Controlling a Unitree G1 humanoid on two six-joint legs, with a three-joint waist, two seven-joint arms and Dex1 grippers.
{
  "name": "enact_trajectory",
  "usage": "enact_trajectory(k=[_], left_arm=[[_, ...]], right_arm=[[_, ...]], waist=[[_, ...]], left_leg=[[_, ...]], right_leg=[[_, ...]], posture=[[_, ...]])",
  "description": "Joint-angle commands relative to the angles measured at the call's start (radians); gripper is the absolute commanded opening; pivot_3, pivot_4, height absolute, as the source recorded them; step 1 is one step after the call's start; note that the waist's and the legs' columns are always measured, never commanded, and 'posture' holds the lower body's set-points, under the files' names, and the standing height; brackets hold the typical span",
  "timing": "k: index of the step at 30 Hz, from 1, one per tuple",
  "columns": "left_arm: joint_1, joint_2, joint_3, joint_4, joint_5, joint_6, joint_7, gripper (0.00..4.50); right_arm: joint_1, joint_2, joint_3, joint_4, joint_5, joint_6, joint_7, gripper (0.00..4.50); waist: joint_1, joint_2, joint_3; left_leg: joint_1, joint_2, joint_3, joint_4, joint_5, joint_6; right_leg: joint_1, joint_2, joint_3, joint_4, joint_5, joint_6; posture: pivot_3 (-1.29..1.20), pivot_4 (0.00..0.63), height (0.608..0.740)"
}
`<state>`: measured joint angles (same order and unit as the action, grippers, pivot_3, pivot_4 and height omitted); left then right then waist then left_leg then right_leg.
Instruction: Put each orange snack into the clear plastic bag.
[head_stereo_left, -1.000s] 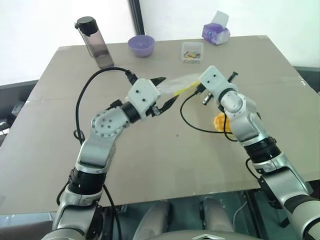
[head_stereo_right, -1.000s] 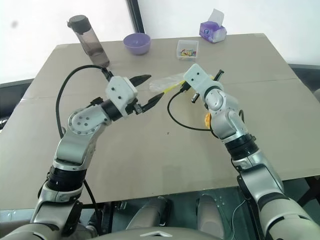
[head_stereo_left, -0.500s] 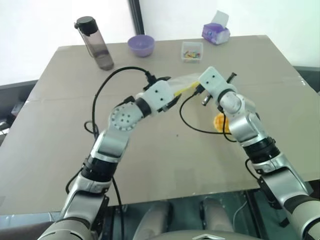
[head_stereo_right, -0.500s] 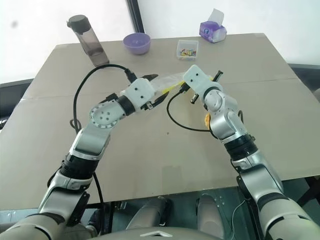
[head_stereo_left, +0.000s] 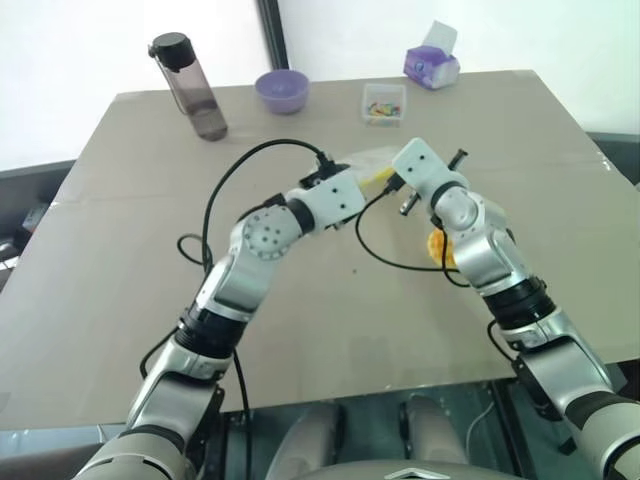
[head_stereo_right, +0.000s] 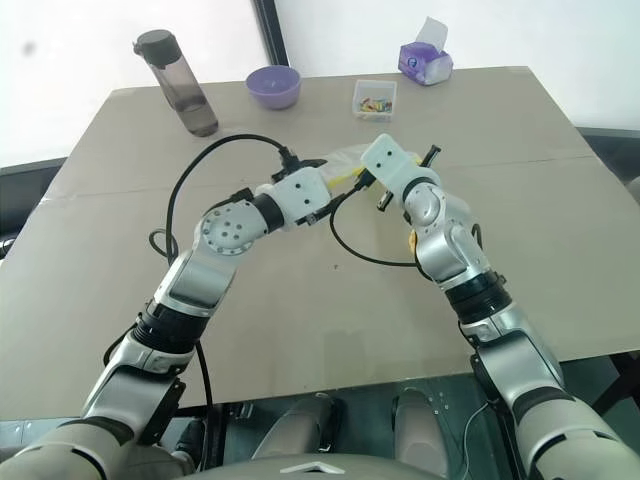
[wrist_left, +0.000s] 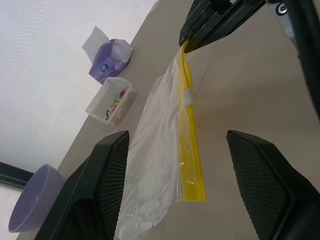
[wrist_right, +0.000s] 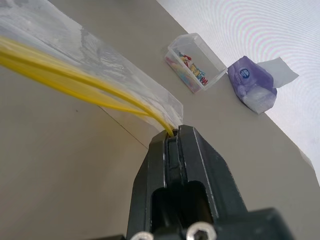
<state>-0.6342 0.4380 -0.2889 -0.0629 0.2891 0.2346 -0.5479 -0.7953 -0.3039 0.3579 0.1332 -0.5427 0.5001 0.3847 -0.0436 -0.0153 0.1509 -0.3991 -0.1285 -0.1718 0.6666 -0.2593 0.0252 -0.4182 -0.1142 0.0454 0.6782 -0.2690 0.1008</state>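
while right fingers (wrist_left: 215, 22) clench the clear plastic bag (wrist_left: 167, 165), left fingers (wrist_left: 105, 175) spread beside it

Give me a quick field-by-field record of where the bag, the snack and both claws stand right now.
bag: clear plastic bag hangs above the table, held by its yellow seal strip
right claw: right claw shut on the seal strip's end
left claw: left claw open, fingers either side of the bag, not gripping
snack: orange snack on the table, partly hidden behind the right arm, not bagged
far edge: bottle, purple bowl, small clear box, tissue pack
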Motion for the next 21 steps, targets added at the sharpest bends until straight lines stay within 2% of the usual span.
enact_trajectory(k=[1, 4, 6, 7, 8, 10, 12, 13, 19, 21], left_arm=[[-0.037, -0.020, 0.003, 0.000, 0.016, -0.017, 0.021, 3.26], [-0.048, -0.032, 0.004, 0.016, 0.022, -0.017, 0.029, 3.26], [-0.051, -0.037, 0.001, 0.022, 0.026, -0.020, 0.030, 2.73], [-0.051, -0.037, -0.001, 0.024, 0.030, -0.023, 0.030, 2.60], [-0.051, -0.037, -0.002, 0.025, 0.033, -0.024, 0.030, 2.32], [-0.048, -0.037, -0.001, 0.025, 0.035, -0.025, 0.029, 1.51], [-0.043, -0.033, -0.001, 0.026, 0.040, -0.027, 0.028, 0.46], [-0.042, -0.032, 0.000, 0.027, 0.041, -0.027, 0.028, 0.17], [-0.038, -0.035, -0.004, 0.030, 0.055, -0.026, 0.030, 0.06], [-0.034, -0.036, -0.004, 0.030, 0.058, -0.024, 0.033, 0.00]], right_arm=[[-0.009, 0.005, -0.001, -0.044, -0.012, -0.006, -0.008, 0.00], [-0.008, 0.008, -0.001, -0.047, -0.013, -0.005, -0.009, 0.00], [-0.007, 0.010, -0.001, -0.048, -0.013, -0.005, -0.009, 0.00], [-0.007, 0.010, -0.001, -0.048, -0.013, -0.005, -0.009, 0.00], [-0.006, 0.011, -0.002, -0.048, -0.014, -0.005, -0.009, 0.00], [-0.006, 0.010, -0.002, -0.049, -0.014, -0.005, -0.008, 0.00], [-0.005, 0.009, -0.003, -0.049, -0.015, -0.005, -0.008, 0.00], [-0.005, 0.009, -0.003, -0.050, -0.015, -0.006, -0.008, 0.00], [0.009, 0.016, -0.016, -0.068, 0.026, -0.007, 0.028, 0.00], [0.012, 0.014, -0.023, -0.078, 0.024, 0.003, 0.022, 0.56]], waist=[[0.001, 0.000, 0.000], [0.001, 0.000, 0.000], [-0.001, 0.000, 0.000], [-0.001, 0.000, 0.000], [0.000, 0.000, 0.000], [0.000, 0.000, 0.000], [0.000, 0.000, 0.000], [0.000, 0.000, 0.000], [0.000, 0.000, 0.000], [0.000, 0.000, 0.000]], left_leg=[[0.000, 0.000, 0.000, 0.000, 0.000, 0.000], [0.000, 0.000, 0.000, 0.000, 0.000, 0.000], [0.000, 0.000, 0.000, 0.000, 0.000, 0.000], [0.000, 0.000, 0.000, 0.000, 0.000, 0.000], [0.000, 0.000, 0.000, 0.000, 0.000, 0.000], [0.000, 0.000, 0.000, 0.000, 0.000, 0.000], [0.000, 0.000, 0.000, 0.000, 0.000, 0.000], [0.000, 0.000, 0.000, 0.000, 0.000, 0.000], [0.000, 0.000, 0.000, 0.000, 0.000, 0.000], [0.000, 0.000, 0.000, 0.000, 0.000, 0.000]], right_leg=[[0.000, 0.000, 0.000, 0.000, 0.000, 0.000], [0.000, 0.000, 0.000, 0.000, 0.000, 0.000], [0.000, 0.000, 0.000, 0.000, 0.000, 0.000], [0.000, 0.000, 0.000, 0.000, 0.000, 0.000], [0.000, 0.000, 0.000, 0.000, 0.000, 0.000], [0.000, 0.000, 0.000, 0.000, 0.000, 0.000], [0.000, 0.000, 0.000, 0.000, 0.000, 0.000], [0.000, 0.000, 0.000, 0.000, 0.000, 0.000], [0.000, 0.000, 0.000, 0.000, 0.000, 0.000], [0.000, 0.000, 0.000, 0.000, 0.000, 0.000]], posture=[[0.00, 0.150, 0.740], [0.00, 0.150, 0.740], [0.00, 0.150, 0.740], [0.00, 0.150, 0.740], [0.00, 0.150, 0.740], [0.00, 0.150, 0.740], [0.00, 0.150, 0.740], [0.00, 0.150, 0.740], [0.00, 0.150, 0.740], [0.00, 0.150, 0.740]])
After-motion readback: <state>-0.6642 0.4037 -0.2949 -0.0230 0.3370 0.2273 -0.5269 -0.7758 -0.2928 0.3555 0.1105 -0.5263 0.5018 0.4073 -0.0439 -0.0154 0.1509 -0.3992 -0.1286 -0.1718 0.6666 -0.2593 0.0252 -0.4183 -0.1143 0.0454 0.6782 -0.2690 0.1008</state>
